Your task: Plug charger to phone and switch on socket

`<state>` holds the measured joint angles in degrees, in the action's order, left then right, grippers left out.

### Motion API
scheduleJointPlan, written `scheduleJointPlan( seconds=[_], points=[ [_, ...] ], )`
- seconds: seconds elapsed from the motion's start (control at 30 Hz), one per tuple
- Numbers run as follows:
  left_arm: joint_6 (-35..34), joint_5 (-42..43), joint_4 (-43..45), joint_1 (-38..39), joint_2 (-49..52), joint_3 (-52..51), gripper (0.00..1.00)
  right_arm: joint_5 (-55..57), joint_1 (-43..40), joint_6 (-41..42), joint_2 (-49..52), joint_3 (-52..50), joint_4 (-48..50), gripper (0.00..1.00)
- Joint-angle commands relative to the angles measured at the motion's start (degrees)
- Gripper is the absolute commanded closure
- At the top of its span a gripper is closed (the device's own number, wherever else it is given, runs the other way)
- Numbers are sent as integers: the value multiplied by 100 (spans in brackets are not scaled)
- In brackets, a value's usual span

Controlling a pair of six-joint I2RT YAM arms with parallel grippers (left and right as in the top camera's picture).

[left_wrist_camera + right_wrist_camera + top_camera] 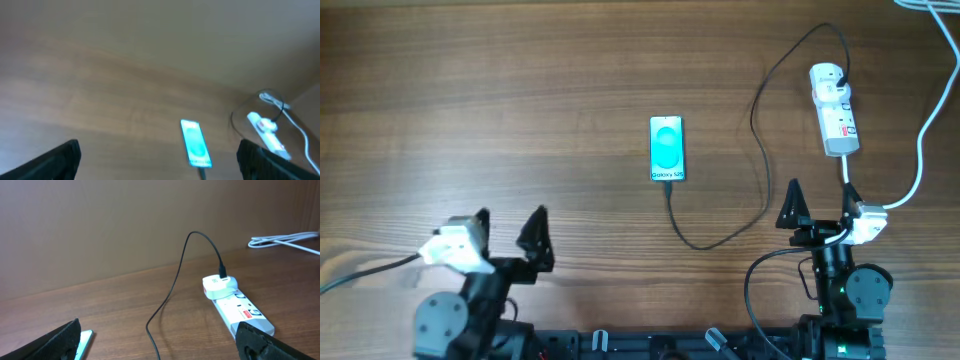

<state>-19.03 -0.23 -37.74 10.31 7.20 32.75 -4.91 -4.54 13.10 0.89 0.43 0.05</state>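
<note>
The phone [666, 149] lies flat mid-table, its screen lit light blue with a teal oval. The thin black charger cable [756, 110] runs from a white plug on the socket [834, 109] in a loop to the phone's near end, where its tip meets the phone. The socket is a white strip at the right. My left gripper [510, 232] is open and empty at the near left, far from the phone [195, 143]. My right gripper [817, 205] is open and empty just in front of the socket [239, 309]; the cable [172, 287] runs clear of its fingers.
A thick white cord [922, 130] curves from the socket off the far right corner. It also shows in the right wrist view [282, 239]. The wooden table [500, 100] extends to the left and far side.
</note>
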Motion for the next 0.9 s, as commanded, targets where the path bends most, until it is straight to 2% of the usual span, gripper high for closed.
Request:
scheduleJointPlan(
  seconds=[0.0, 0.1, 0.27, 0.43, 0.5, 0.87],
  points=[
    [579, 590, 1010, -304, -660, -1526, 0, 35, 24, -101, -68, -15, 22, 0],
    [581, 811, 1786, -592, -702, -2221, 0, 35, 24, -98, -68, -15, 22, 0],
    [955, 813, 2675, -826, -702, -2909, 0, 35, 24, -101, -68, -15, 22, 0],
    [1246, 809, 2863, -831, -702, -3001, 0, 35, 24, -101, -68, -15, 22, 0],
    [1239, 815, 3381, -839, -702, -3215, 0, 35, 24, -98, -68, -15, 22, 0],
    [1244, 682, 3370, -1016, -702, -3244, 0, 35, 24, -101, -68, -15, 22, 0]
  ],
)
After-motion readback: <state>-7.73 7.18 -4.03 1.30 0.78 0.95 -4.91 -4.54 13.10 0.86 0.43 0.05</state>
